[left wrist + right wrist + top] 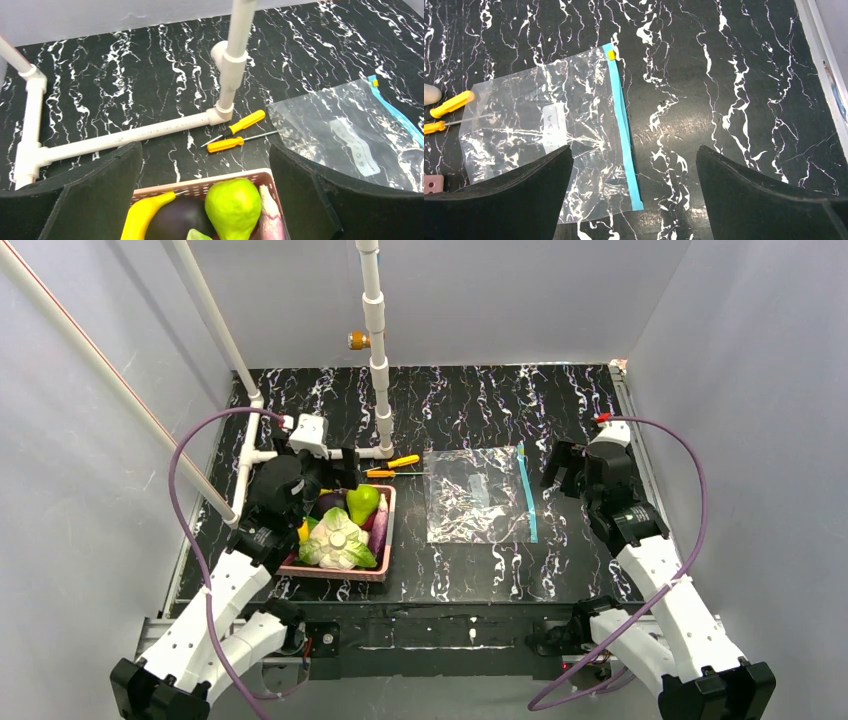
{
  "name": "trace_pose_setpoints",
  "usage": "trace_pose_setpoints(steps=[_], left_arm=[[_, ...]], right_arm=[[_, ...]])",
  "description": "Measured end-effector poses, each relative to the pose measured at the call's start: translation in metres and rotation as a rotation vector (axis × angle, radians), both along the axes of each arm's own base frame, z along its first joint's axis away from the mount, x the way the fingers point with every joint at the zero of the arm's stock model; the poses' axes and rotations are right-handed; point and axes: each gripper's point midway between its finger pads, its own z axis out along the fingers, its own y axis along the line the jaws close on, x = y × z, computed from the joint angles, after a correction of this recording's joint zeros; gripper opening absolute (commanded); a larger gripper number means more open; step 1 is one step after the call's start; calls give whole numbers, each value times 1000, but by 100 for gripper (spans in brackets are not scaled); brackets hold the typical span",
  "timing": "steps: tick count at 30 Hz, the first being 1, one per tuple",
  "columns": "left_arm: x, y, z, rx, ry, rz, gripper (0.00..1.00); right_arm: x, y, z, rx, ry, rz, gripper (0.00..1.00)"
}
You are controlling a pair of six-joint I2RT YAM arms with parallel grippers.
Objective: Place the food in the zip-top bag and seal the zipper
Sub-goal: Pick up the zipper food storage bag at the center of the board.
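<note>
Bag [478,495]: looked thin, limp, slippery; best pinched at the zipper [527,495] edge.
Food [338,538]: probably light, hard; lay in basket [340,573], lower left.
Left fingers [90,200], right fingers [499,200]: spread, empty.

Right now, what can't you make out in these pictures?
- Zipper: open or sealed, too thin in every view.
- White label on the zip-top bag: print too small, right wrist view.
- Long yellow piece: mostly under the left arm in the top view; cut by the bottom edge in the left wrist view.
- Leafy head: left wrist view shows only a green tip at the bottom edge.
</note>
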Motion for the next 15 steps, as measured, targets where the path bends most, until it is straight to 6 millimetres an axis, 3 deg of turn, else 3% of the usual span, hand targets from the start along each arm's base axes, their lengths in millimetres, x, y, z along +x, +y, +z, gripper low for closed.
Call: trace_pose_setpoints(steps=[9,15], left_arm=[[-9,-20,-18,52,62,-74,99],[-15,-30,-25,96,86,-118,100]], right_arm=[[0,12,-5,48,51,31,100],[5,25,-33,81,162,72,100]])
